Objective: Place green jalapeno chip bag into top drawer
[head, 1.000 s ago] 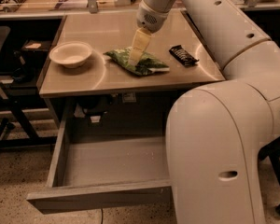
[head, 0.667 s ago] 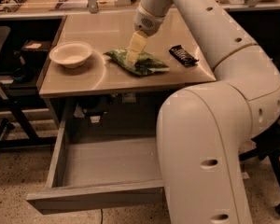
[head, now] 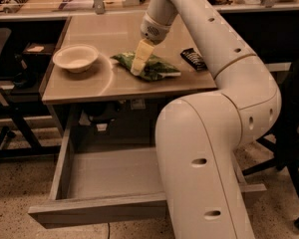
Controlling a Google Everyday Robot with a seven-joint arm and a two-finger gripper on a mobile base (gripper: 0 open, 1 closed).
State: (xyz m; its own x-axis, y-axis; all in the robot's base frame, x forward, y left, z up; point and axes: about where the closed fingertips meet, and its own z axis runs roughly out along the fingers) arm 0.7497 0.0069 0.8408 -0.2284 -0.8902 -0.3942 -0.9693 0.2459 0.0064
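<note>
The green jalapeno chip bag (head: 154,67) lies flat on the desk top, right of centre. My gripper (head: 136,69) points down from the arm and its tip rests on the left part of the bag. The top drawer (head: 89,210) is pulled out wide under the desk, and the part of its inside that shows holds nothing. My arm's large lower link stands in front of the drawer's right half and hides it.
A pale bowl (head: 75,58) sits on the desk at the left. A small black bar wrapper (head: 193,59) lies right of the bag. Chair frames stand at the left (head: 5,133) and right (head: 294,148). A cluttered bench runs along the back.
My gripper has moved down and a little left onto the chip bag. The bag, bowl and drawer have not moved.
</note>
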